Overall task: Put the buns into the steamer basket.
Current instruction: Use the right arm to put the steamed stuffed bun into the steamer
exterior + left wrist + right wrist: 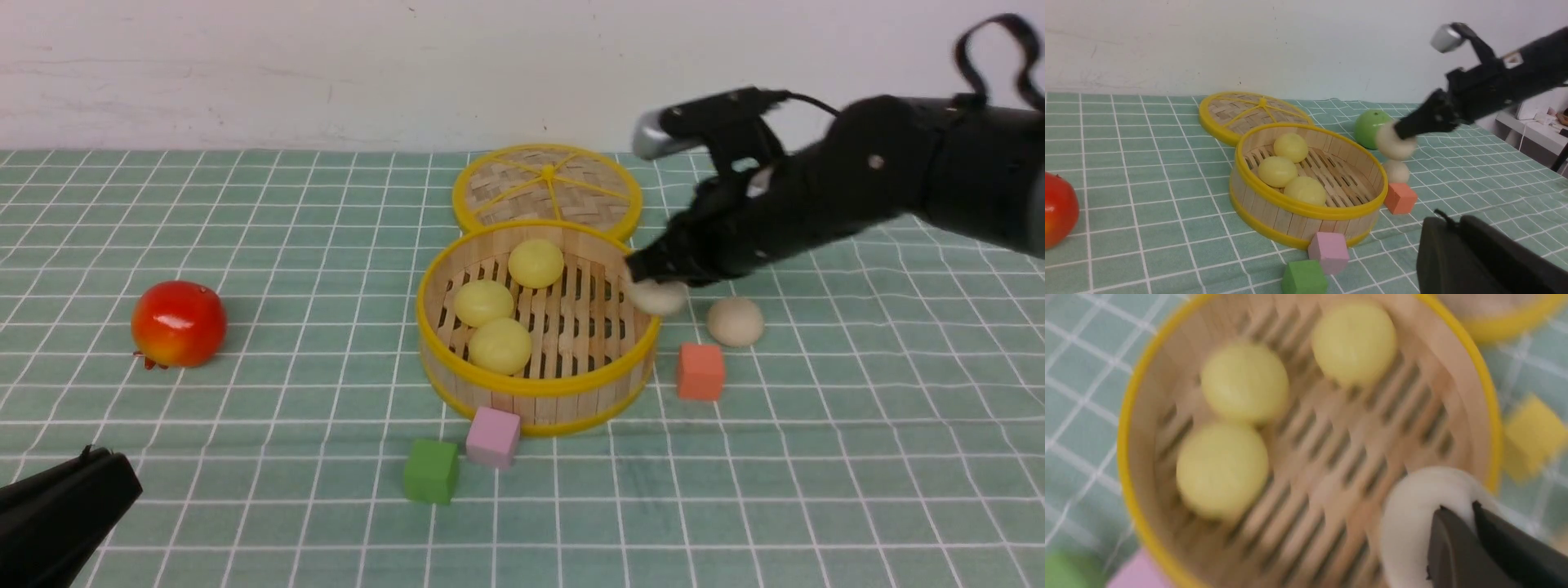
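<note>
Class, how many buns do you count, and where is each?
5. Three yellow buns lie in the steamer basket; a white bun is gripped by the right gripper above its right rim; a beige bun sits on the cloth right of it.

A plain white wall [245, 65], faintly scuffed, rises behind a pale green cloth [245, 490] with a white grid, spread flat and wide. Light is soft and even. Beyond the cloth stands a pale shelf [1531, 127] holding small clutter

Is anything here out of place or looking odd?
Nothing spilled. One beige bun sits on the cloth beside the orange cube, outside the steamer basket, and the white bun bulges where the right hand pinches it.
</note>
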`<state>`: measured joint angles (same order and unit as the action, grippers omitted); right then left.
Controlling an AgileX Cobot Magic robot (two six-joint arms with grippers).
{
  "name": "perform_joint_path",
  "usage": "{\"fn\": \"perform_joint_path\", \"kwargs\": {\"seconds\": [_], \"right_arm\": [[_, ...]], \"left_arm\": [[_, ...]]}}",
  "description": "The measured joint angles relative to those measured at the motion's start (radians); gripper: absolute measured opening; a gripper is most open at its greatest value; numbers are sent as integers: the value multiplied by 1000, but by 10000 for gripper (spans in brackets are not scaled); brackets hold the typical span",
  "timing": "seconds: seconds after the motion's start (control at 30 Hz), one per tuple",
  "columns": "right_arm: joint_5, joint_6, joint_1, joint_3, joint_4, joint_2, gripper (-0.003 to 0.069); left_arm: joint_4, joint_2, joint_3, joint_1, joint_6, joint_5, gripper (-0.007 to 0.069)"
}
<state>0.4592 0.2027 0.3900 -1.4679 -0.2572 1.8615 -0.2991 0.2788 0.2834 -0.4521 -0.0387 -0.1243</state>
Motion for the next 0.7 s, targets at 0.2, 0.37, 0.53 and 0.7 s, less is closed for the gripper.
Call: {"fn": "perform_joint_path", "kwargs": {"seconds": [0.2,0.37,0.53,0.7], "right_arm": [[-11,6,1,-145,0,188,25],[-19,6,2,-205,-18,272,43],[-65,7,2,-215,-22,293,69],[-67,9,2,-215,-22,295,174]], "left_arm": [[0,0,0,0,0,0,39],[0,0,0,0,0,0,44],[0,0,0,0,0,0,50],[0,0,0,0,0,0,57]]}}
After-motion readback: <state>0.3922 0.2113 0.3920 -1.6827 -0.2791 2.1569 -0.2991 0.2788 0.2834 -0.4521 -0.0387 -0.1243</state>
